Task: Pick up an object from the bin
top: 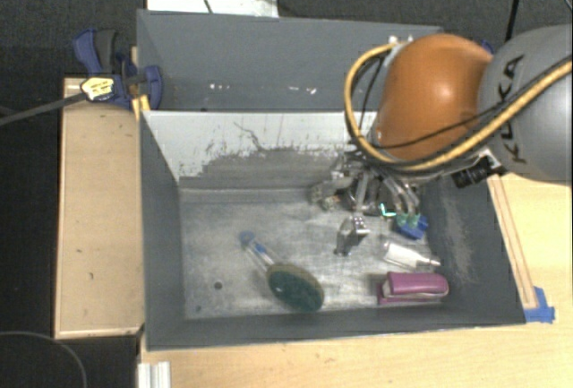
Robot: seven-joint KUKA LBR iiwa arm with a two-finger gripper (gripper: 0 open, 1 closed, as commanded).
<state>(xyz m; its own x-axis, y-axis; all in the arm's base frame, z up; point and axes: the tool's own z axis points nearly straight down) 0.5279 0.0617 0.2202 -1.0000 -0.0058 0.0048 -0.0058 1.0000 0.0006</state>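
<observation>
My gripper hangs below the orange wrist cover in the right half of the bin, one metal fingertip showing above the bin floor. Right of it lies a small white tube, with a blue and green piece just above that. A purple flat block rests near the front right. To the lower left lies a dark green round brush head on a clear blue-tipped handle. Nothing shows between the fingers.
The arm and its orange cover with cables hang over the bin's right back part and hide what lies beneath. The bin's sloped walls rise at the back and left. The far left strip of the floor is bare scratched metal.
</observation>
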